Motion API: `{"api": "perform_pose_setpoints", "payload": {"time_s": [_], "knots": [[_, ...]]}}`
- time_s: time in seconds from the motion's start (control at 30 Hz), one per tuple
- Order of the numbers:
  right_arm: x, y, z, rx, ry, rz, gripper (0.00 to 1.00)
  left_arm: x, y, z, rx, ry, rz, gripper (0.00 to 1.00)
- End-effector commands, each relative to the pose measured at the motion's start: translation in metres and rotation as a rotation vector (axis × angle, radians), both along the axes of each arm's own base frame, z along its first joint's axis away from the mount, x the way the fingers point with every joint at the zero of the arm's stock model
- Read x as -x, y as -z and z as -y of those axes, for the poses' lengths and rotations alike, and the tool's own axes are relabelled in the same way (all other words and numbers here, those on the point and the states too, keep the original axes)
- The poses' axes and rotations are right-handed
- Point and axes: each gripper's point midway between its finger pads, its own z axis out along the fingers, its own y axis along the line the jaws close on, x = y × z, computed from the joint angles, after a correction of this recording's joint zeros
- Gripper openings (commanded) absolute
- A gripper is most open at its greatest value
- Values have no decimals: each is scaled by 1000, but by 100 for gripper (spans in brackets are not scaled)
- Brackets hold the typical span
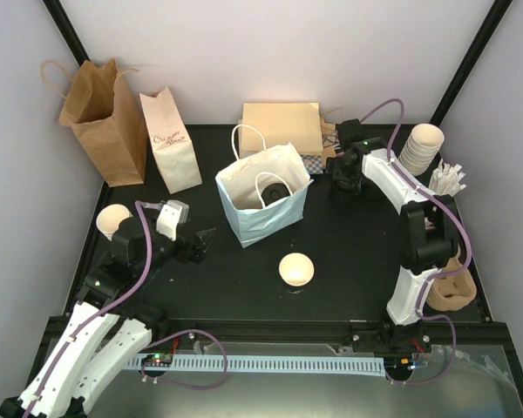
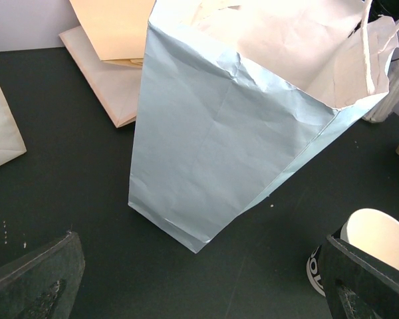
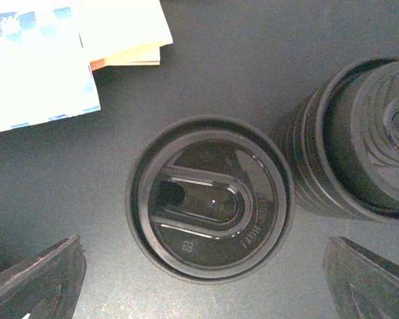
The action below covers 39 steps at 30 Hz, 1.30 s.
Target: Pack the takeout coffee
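The cup (image 1: 296,270) sits by the near edge, about mid-tabletop. It's upright, cream top up, dark print low on its side, long axis vertical. The left end effector (image 1: 207,242) is off to its left, not touching, spread wide on nothing and facing the bag (image 1: 261,222). The bag stands open mid-tabletop with a dark round thing (image 1: 275,187) inside, can't tell what. The right end effector (image 1: 342,178), far right and well away from the cup, gapes wide over a black lid (image 3: 209,199).
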Motion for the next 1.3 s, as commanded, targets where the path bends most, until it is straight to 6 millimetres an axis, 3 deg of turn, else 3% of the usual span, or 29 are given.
{"api": "perform_pose_setpoints", "payload": {"time_s": [0.0, 1.27], "knots": [[-9, -1, 1, -3, -4, 1, 100, -2, -6, 1, 4, -1, 30, 99], [-28, 28, 8, -37, 35, -76, 86, -3, -5, 1, 2, -2, 25, 99]]}}
